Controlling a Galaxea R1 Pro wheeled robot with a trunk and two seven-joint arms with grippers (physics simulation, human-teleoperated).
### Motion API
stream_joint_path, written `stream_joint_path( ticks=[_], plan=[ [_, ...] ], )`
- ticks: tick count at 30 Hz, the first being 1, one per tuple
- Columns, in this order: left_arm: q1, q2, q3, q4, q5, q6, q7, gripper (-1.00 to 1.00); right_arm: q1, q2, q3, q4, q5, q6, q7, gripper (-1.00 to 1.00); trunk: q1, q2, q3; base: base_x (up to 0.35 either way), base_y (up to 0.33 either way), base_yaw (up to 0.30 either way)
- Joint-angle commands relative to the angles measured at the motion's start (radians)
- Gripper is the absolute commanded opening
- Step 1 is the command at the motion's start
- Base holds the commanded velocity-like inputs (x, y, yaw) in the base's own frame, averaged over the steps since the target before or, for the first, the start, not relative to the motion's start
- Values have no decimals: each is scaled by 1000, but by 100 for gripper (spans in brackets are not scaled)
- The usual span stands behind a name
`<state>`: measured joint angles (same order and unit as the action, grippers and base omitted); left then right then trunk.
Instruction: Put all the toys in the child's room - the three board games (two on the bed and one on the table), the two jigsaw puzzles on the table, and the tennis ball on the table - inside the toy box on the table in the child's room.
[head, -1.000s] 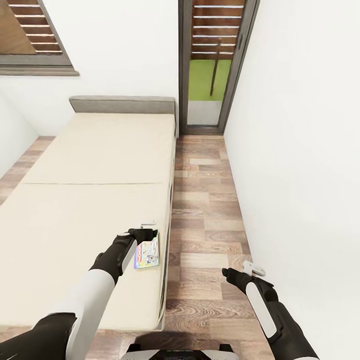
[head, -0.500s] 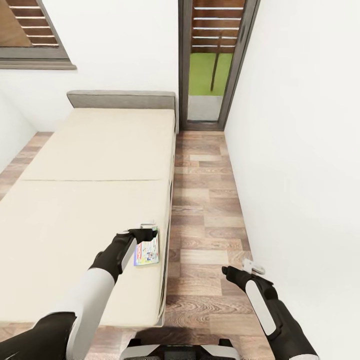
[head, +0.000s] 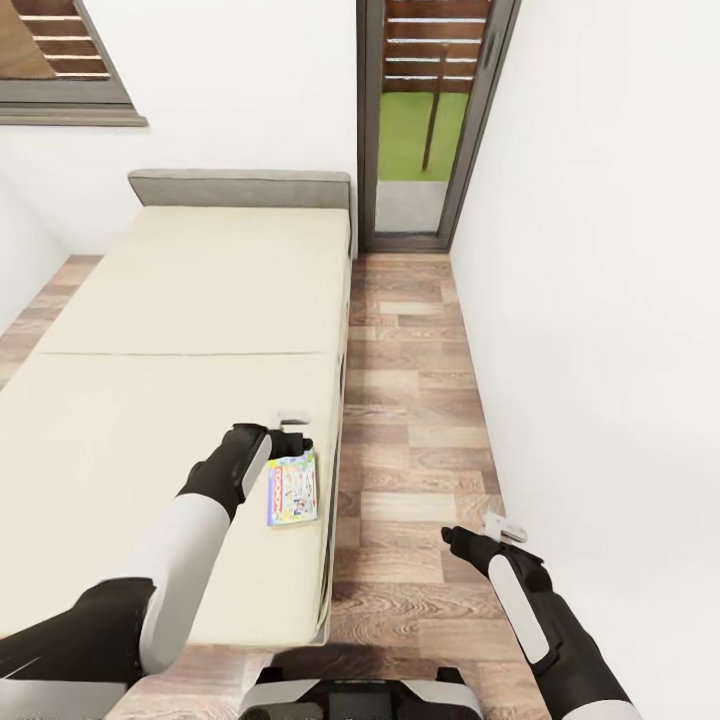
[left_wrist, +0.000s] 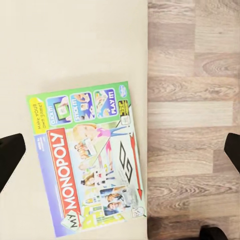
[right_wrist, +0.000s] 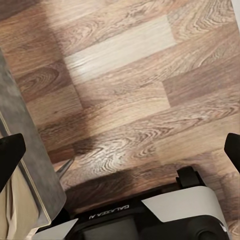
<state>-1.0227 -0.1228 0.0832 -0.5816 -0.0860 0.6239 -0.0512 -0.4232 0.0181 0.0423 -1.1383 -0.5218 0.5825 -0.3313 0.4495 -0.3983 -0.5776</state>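
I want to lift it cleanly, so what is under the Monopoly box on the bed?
The Monopoly box lies flat on the beige mattress, close to its edge by the wood floor. The open left claw hovers above it. Anything beneath the box is covered.

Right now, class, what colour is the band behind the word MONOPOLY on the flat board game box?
Red, on the flat board game box; clearest in the left wrist view.

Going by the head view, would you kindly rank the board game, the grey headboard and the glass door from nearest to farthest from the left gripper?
1. Board game: on the bed's edge, just below the left gripper.
2. Headboard: at the bed's far end.
3. Glass door: beyond the headboard, in the far wall.
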Motion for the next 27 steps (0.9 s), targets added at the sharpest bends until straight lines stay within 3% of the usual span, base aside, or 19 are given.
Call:
stream_joint_path(
  ticks=[1,15,27],
  plan=[
    [-2,-2,7,-1,-9,7,-5,100,0,0,2,-1,-10,2,-10,100,0,-2,-3,0,0,0],
    [-8,-11,2,-1,-8,4,-4,100,-1,9,4,-1,-8,1,-15,100,0,-2,-26,0,0,0],
    [-8,-8,-2,-2,-8,1,-5,100,-2,1,4,0,-7,0,-15,100,0,-2,-46,0,0,0]
  ],
)
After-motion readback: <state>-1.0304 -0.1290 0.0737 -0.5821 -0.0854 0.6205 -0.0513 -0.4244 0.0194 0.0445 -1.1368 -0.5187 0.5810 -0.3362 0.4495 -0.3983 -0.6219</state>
